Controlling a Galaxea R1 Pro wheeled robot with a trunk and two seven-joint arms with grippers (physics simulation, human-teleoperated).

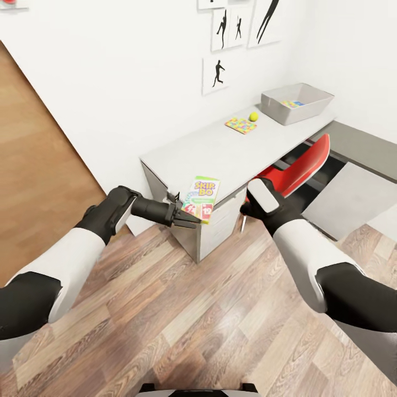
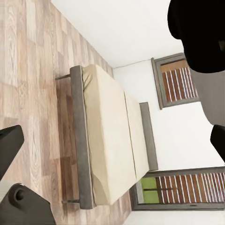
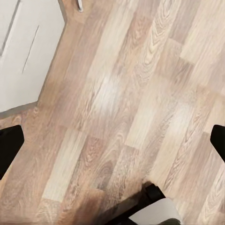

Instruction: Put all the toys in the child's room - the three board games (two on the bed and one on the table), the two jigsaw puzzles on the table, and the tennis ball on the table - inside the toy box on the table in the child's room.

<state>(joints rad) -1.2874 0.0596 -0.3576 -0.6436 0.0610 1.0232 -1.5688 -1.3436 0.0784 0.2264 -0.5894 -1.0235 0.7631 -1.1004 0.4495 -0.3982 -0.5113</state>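
Note:
The green-and-red SKIP-BO board game [image 1: 202,197] lies at the near corner of the light grey table [image 1: 220,151]. My left gripper [image 1: 184,212] is at the box's near-left edge, open; the left wrist view has nothing between its fingers [image 2: 9,143]. Farther along the table lie a jigsaw puzzle [image 1: 240,125] and the tennis ball [image 1: 253,116]. The toy box [image 1: 317,105] stands at the far end with another multicoloured puzzle [image 1: 292,103] inside. My right gripper [image 1: 244,216] points down over the floor, open, its fingertips [image 3: 9,145] wide apart.
A red chair [image 1: 302,165] is tucked under the table by my right arm. A dark grey cabinet top [image 1: 361,143] lies at the right, a wooden door [image 1: 38,165] at the left. The left wrist view looks across the floor at the cream bed [image 2: 110,140] and the shutters [image 2: 178,82].

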